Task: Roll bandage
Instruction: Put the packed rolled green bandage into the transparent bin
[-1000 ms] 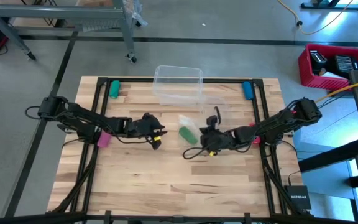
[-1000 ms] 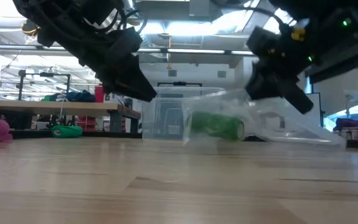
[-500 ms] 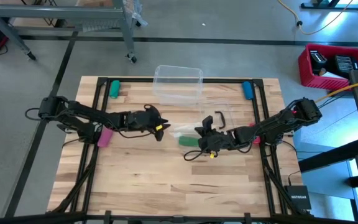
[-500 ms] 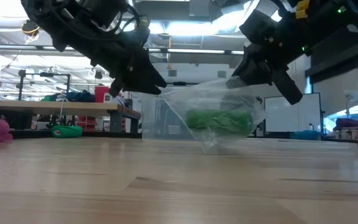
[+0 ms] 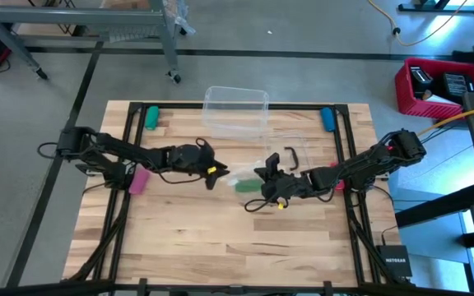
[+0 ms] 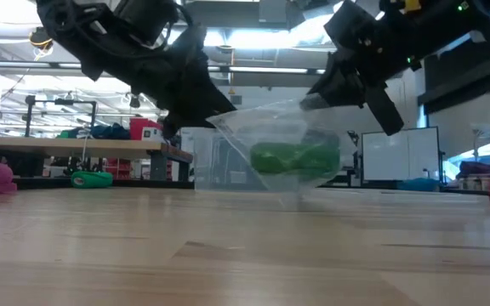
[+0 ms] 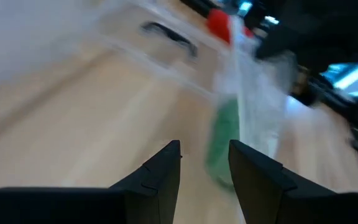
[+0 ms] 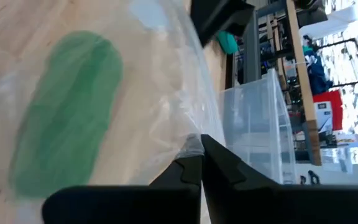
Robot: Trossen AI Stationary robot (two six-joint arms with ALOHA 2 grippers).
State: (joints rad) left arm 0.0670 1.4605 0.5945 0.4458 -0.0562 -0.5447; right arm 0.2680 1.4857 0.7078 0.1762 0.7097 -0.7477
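Note:
A small clear plastic bag (image 5: 241, 176) holds a small green cylinder (image 6: 294, 159), which also shows in the right wrist view (image 8: 67, 106). No long green strip shows in any view. My right gripper (image 5: 265, 175) is shut on the bag and holds it up above the table's middle. My left gripper (image 5: 219, 173) is open, just left of the bag. Its fingers (image 7: 160, 171) point at the bag (image 7: 253, 93). My right gripper pinches the bag's upper edge (image 8: 193, 144) between its two fingers, coming slanting down from the table's right. The bag hangs below the fingers with the green cylinder in it, clear of the table; its lowest corner (image 6: 292, 201) is at about table height. My left gripper is close to the bag's upper left corner (image 6: 218, 124); I cannot tell whether it touches.
A clear plastic box (image 5: 235, 111) stands at the far middle. A green roll (image 5: 151, 117) lies far left, a blue roll (image 5: 327, 118) far right, and a pink roll (image 5: 137, 182) by the left arm. A black hook (image 5: 291, 156) lies behind the right gripper.
My right gripper has risen and gone slightly toward the table's left, lifting the bag with the green cylinder off the table, so it now hangs. My left gripper has gone toward the table's right, up to the bag.

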